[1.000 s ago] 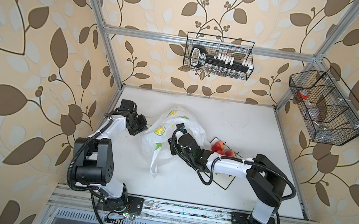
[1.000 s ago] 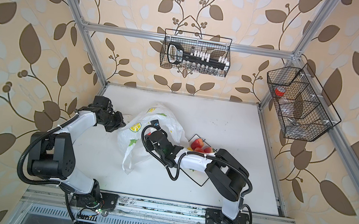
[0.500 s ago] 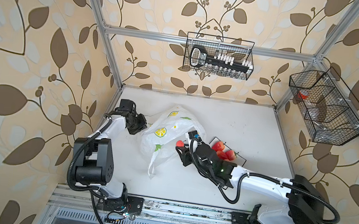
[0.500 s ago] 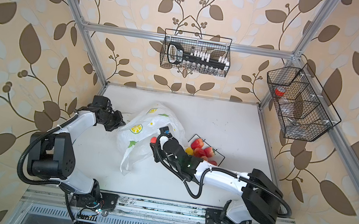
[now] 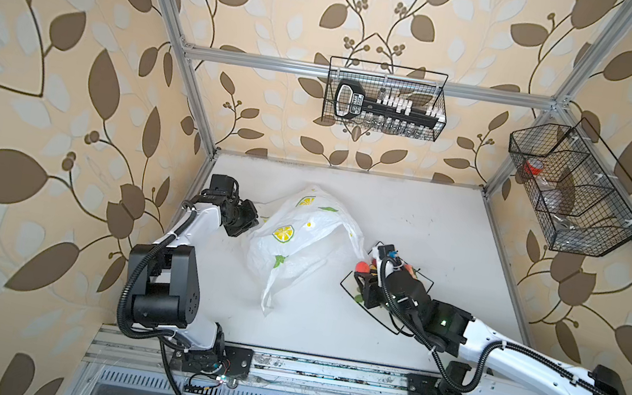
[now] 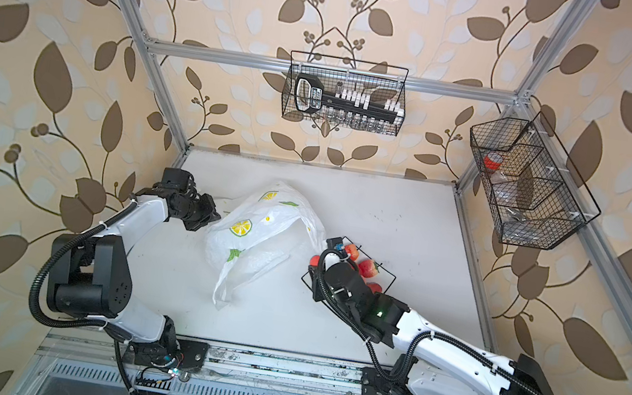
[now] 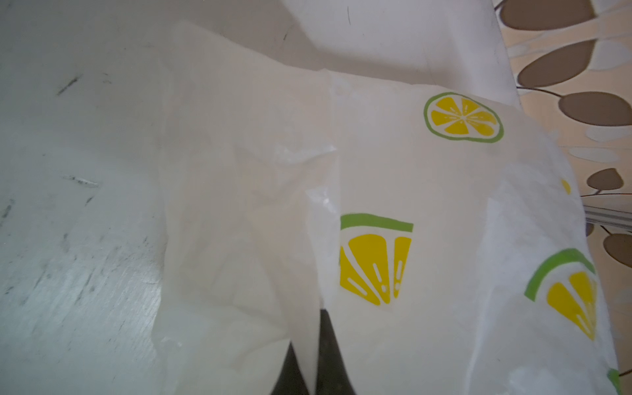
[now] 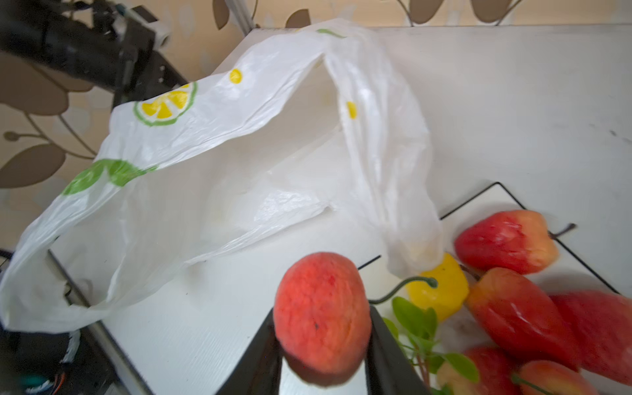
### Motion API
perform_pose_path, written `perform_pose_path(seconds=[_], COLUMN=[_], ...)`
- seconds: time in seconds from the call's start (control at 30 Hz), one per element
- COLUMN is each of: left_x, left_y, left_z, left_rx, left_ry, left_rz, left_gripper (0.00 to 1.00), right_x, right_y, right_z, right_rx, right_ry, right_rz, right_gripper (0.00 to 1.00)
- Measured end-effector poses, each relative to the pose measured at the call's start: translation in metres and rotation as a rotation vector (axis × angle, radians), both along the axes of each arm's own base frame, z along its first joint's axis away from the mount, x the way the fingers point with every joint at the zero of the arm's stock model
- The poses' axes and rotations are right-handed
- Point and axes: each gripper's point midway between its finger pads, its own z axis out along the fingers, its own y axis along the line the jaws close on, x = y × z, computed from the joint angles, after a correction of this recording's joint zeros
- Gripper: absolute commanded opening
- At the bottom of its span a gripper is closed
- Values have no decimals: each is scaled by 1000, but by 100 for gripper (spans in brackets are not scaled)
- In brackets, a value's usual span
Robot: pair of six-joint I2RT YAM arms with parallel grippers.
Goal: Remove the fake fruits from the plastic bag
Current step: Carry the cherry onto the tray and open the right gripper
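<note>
The plastic bag (image 5: pixel 299 242) (image 6: pixel 259 228) lies crumpled mid-table, its mouth gaping toward the plate in the right wrist view (image 8: pixel 205 136). My left gripper (image 7: pixel 309 328) is shut on a fold of the bag (image 7: pixel 376 171) at its left end (image 5: pixel 250 223). My right gripper (image 8: pixel 322 313) is shut on a pinkish peach (image 8: pixel 321 307) (image 5: pixel 362 266) (image 6: pixel 314 260), held just over the left corner of the black-rimmed plate (image 8: pixel 492 205) (image 6: pixel 393 278). Red fruits (image 8: pixel 506 239) (image 6: pixel 367 268), a yellow lemon (image 8: pixel 441 290) and a green sprig (image 8: pixel 413 318) lie on that plate. One bag handle drapes onto the lemon.
A wire basket (image 5: pixel 384 99) with a black tool hangs on the back wall. Another basket (image 5: pixel 571 188) hangs on the right wall. Aluminium frame posts stand at the table's corners, and a rail (image 5: pixel 323 369) runs along the front edge.
My right arm has drawn back out of the bag and swung right, carrying the peach to the plate's corner. The left gripper has kept its hold on the bag.
</note>
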Motion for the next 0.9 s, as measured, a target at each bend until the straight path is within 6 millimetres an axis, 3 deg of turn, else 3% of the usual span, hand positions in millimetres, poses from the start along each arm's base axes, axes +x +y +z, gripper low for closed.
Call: perform_pose_path(seconds=[0.13, 0.23, 0.57, 0.9], left_x=[0, 0, 1, 1], left_y=[0, 1, 10, 13], left_z=[2, 4, 11, 11], left_rx=[1, 2, 5, 5], left_ry=[-6, -12, -31, -32], left_rz=[1, 4, 31, 37], left_gripper=[0, 0, 0, 0], right_x=[13, 16, 12, 10], right_y=[-38, -51, -53, -54], right_z=[-21, -33, -69, -73], right_rx=[-67, -105, -212, -228], right_ry=[61, 98, 204, 217], right_rz=[-116, -149, -118, -109], right_gripper=[38, 39, 47, 58])
